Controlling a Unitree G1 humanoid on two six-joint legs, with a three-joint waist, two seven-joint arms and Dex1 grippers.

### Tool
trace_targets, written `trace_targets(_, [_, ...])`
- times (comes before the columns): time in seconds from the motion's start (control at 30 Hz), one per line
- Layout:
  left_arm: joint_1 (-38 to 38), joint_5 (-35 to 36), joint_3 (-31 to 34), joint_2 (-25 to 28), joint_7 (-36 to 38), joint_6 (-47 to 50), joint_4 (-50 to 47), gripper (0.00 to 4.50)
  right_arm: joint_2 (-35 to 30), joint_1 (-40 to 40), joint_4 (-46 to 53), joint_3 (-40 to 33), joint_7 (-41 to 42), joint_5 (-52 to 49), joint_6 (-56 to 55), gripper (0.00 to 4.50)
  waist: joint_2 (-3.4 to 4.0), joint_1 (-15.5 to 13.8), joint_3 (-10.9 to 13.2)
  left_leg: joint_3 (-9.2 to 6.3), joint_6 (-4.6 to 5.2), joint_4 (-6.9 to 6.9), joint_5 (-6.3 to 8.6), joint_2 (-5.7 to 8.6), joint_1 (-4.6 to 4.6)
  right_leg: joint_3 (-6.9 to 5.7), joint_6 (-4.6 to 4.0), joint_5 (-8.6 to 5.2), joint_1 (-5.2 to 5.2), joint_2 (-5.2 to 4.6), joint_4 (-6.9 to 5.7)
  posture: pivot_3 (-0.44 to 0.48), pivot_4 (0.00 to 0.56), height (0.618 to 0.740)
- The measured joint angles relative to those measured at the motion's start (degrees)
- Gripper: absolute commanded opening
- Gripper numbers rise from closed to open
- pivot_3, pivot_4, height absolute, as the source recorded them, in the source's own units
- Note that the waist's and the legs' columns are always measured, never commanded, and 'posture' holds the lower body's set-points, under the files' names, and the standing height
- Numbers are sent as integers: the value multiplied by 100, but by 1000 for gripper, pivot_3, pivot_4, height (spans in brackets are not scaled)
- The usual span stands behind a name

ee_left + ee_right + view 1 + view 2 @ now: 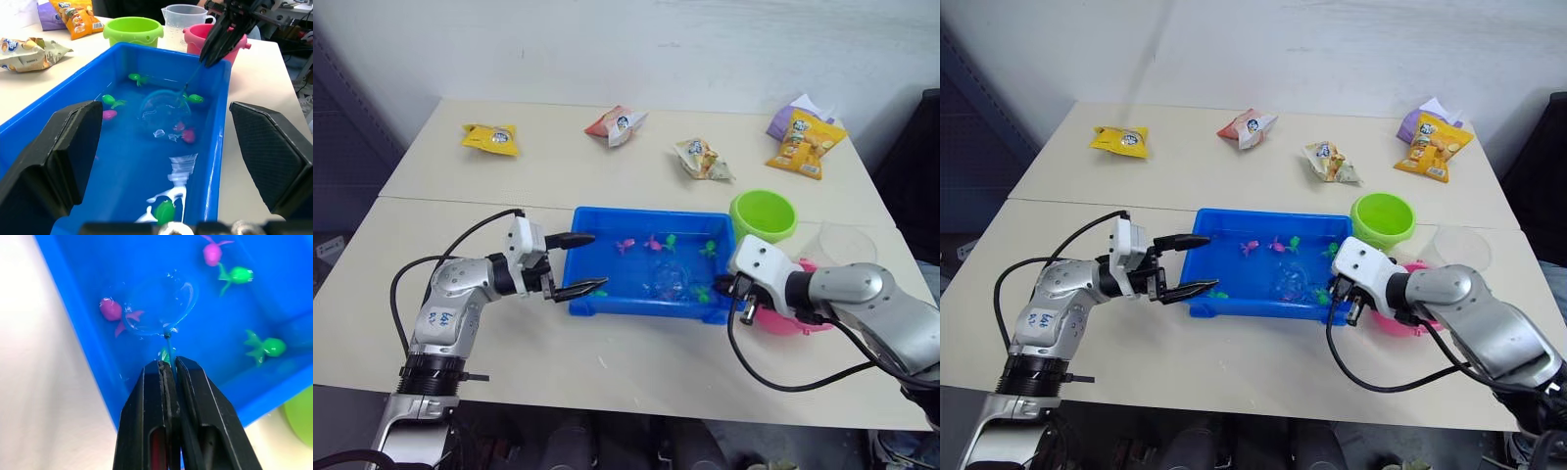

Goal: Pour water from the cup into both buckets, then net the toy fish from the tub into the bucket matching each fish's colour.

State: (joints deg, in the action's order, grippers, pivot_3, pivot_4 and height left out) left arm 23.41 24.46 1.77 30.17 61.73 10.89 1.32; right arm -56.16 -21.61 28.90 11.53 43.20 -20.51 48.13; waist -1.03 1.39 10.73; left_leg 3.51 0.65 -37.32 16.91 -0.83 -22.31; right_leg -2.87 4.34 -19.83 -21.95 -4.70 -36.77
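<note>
Pinching the net (156, 308) by its thin handle, the right gripper (168, 367) holds the submerged hoop mid-frame in the tub (607, 305). Mesh likely drags; wet fish look light, slippery. Left gripper (579, 264), centre-left, is spread across the rim.

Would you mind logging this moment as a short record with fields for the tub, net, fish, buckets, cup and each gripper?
tub: blue tub mid-table, holding water
net: hoop of the net dipped in the water, handle clamped in the right gripper
fish: pink fish against the hoop's rim; green fish and others loose in the tub
buckets: green bucket and pink bucket by the tub's far-right end
cup: clear cup beside the pink bucket
left gripper: left gripper open, straddling the tub's left end
</note>
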Motion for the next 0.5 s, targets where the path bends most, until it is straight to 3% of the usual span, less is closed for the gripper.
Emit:
trace_targets(0.3, [0,18,2,102,-81,324,-295,4459,-331,-133,-445,445,584,931,-1117,0,0,7,0,2,-1,-4,0,0,2,1,0,0,1,1,-2,0,150,738])
trace_targets(0.5, [-8,24,5,388,31,462,-329,4459,-7,-288,-707,520,856,1257,-1656,0,0,23,0,2,-6,-5,-3,-2,3,1,0,0,0,5,-7,0,150,738])
